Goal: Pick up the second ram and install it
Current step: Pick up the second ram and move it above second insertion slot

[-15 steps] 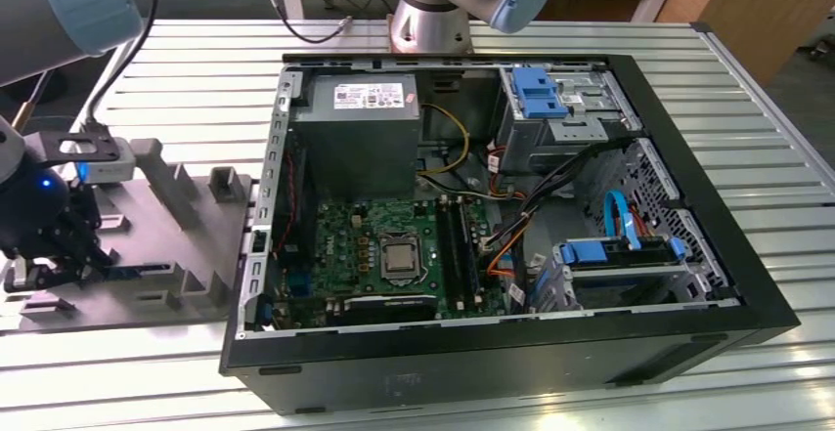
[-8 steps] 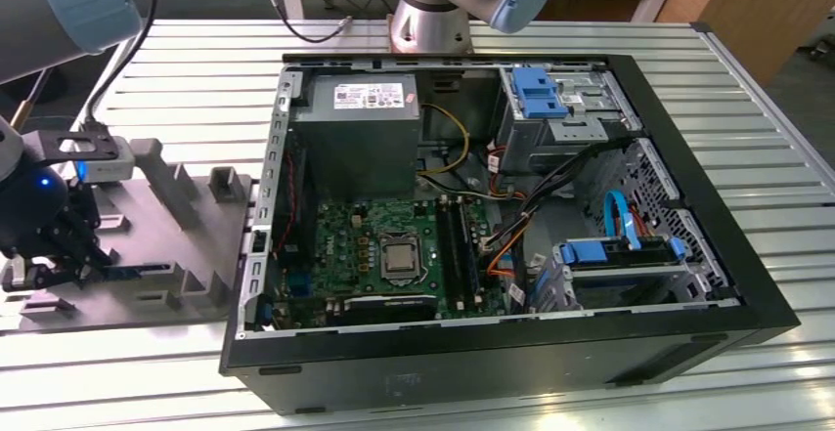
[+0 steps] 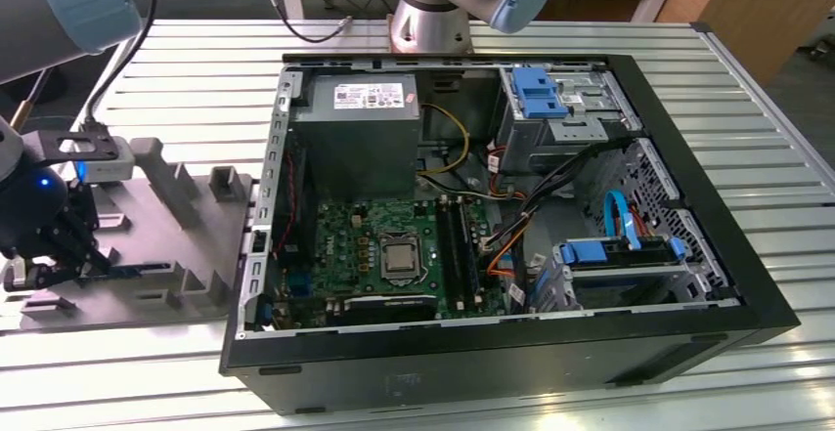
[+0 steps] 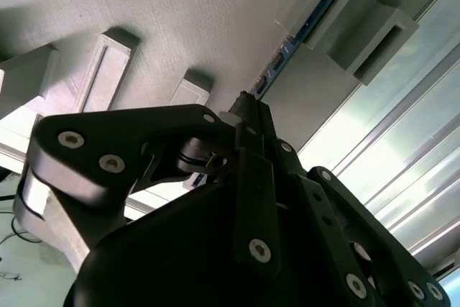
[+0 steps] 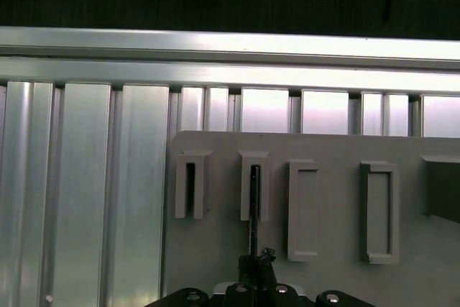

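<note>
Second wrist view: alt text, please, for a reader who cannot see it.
The black gripper looms in the foreground, right at the near end of the second ram, a thin blue stick standing on edge in a slotted grey holder. The holder rests on a ribbed metal table.

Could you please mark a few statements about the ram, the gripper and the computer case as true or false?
1. The second ram stands in a slot of the gray fixture. True.
2. The computer case is closed. False: it lies open, with the motherboard showing.
3. The gripper hangs over the motherboard. False: it is at the fixture, on the exterior view's left of the case, shut on the second ram.
4. The fixture rests on a slatted metal table. True.
</note>
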### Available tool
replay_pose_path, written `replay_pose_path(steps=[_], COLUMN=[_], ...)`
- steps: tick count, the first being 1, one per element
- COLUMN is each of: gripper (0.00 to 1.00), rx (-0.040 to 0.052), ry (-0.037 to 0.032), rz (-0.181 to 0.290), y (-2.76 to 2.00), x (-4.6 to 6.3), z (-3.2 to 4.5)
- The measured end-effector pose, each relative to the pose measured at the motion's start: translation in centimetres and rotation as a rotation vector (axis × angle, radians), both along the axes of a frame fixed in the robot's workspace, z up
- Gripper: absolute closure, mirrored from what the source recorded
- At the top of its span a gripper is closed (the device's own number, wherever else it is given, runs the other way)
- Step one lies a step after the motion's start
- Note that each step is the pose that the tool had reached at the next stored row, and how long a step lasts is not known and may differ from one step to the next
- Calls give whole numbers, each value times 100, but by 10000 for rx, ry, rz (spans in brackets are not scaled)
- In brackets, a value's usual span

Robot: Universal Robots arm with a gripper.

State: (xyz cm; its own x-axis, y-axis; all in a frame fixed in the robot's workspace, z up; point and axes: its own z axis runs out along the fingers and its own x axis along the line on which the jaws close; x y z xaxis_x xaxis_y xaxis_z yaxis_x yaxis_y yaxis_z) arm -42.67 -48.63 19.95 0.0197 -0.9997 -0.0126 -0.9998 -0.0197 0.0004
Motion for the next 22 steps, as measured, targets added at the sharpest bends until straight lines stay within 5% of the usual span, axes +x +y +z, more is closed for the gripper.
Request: replay_pose_path(steps=[22], gripper=[89], rx=[2], ry=[-1], rz=[-205], y=[-4], x=[0], z=[15])
